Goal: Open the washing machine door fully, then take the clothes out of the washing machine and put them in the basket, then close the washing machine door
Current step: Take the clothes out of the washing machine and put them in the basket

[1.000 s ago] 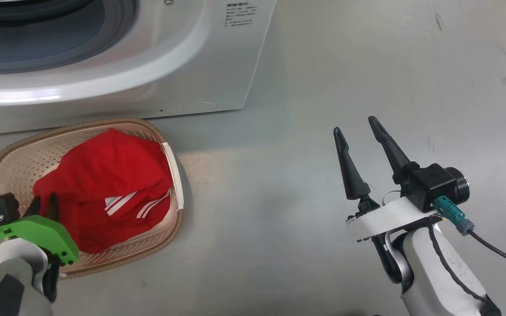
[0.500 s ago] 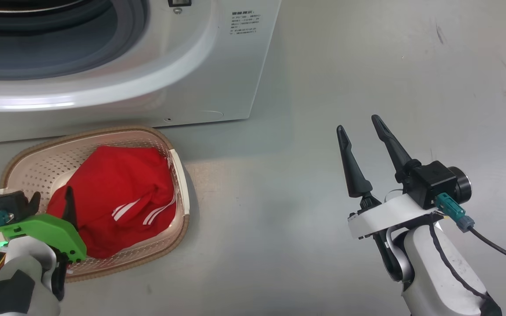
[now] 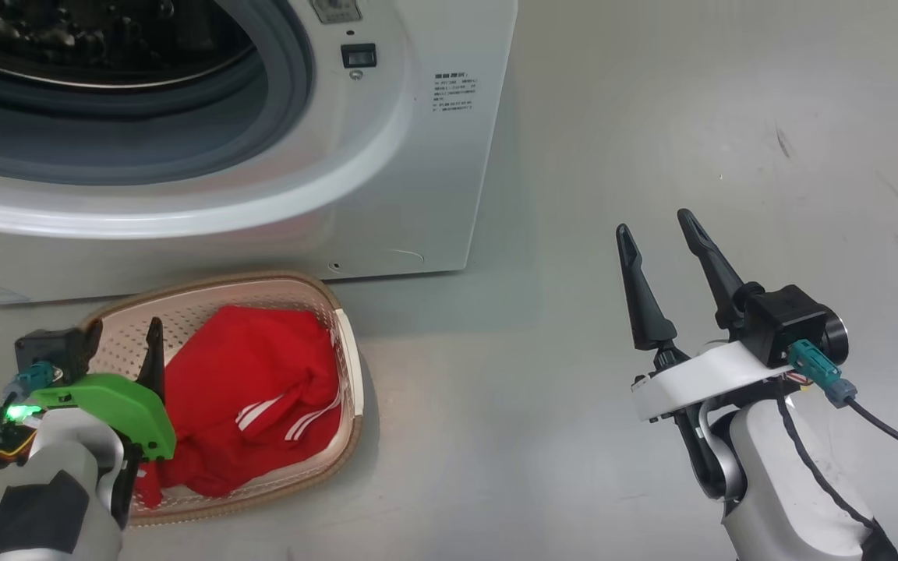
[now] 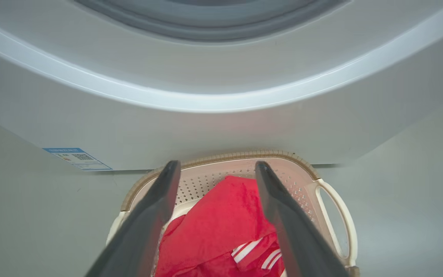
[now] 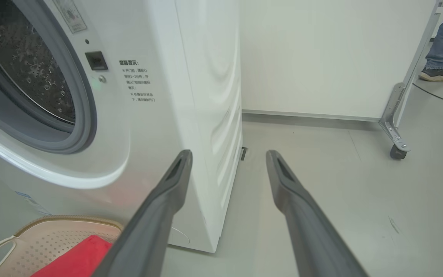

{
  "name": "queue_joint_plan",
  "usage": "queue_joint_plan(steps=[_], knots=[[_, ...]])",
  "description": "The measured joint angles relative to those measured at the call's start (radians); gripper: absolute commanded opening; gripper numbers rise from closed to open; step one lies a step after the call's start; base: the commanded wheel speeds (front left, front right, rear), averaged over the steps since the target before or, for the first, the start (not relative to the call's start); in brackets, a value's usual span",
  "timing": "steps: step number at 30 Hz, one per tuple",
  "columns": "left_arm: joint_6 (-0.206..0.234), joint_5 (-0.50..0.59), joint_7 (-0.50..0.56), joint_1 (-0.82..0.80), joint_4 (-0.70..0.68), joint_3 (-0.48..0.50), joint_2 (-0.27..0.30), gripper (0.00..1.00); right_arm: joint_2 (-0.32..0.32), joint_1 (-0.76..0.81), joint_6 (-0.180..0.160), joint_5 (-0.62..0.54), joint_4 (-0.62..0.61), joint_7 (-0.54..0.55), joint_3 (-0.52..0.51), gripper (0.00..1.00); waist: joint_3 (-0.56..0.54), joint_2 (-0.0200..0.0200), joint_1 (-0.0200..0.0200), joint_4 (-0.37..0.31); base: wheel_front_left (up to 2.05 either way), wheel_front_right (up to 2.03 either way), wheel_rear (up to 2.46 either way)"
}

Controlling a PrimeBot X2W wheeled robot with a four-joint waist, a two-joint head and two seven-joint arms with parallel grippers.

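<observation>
The white washing machine (image 3: 418,156) stands at the top left with its grey rubber ring (image 3: 293,70) and steel drum (image 5: 33,65) exposed; the washing machine door is out of view. In front of it on the floor sits the cream basket (image 3: 351,366), with the red clothes (image 3: 262,397) piled in it, white stripes showing. My left gripper (image 3: 125,327) hangs open over the basket's left part, and in the left wrist view its fingers (image 4: 160,200) frame the clothes (image 4: 221,227) without touching them. My right gripper (image 3: 654,222) stands open and empty over bare floor to the right.
A blue label (image 4: 77,157) is stuck low on the machine's front. In the right wrist view a white partition (image 5: 321,57) on a castor (image 5: 396,152) stands behind the machine, and a person's foot (image 5: 437,73) is at the far right. Grey floor lies right of the basket.
My left gripper's fingers have spread apart over the basket, and the red clothes have settled lower in it. The head camera has tilted up, showing more of the machine. The right gripper stayed open.
</observation>
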Motion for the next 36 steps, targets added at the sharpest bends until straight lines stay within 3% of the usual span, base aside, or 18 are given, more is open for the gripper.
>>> queue_joint_plan(steps=[14,36], knots=[[-0.002,0.052,-0.002,0.035,-0.272,0.012,-0.027,1.0,0.001,0.072,0.031,0.026,-0.005,0.0,-0.038,1.0,-0.159,0.0,0.0,0.056,0.0,0.0,0.0],[0.002,0.062,-0.002,0.294,-0.496,0.073,-0.064,1.0,0.004,0.183,0.053,0.032,-0.008,0.0,-0.057,1.0,-0.331,0.0,0.0,0.115,0.0,0.0,0.0]])
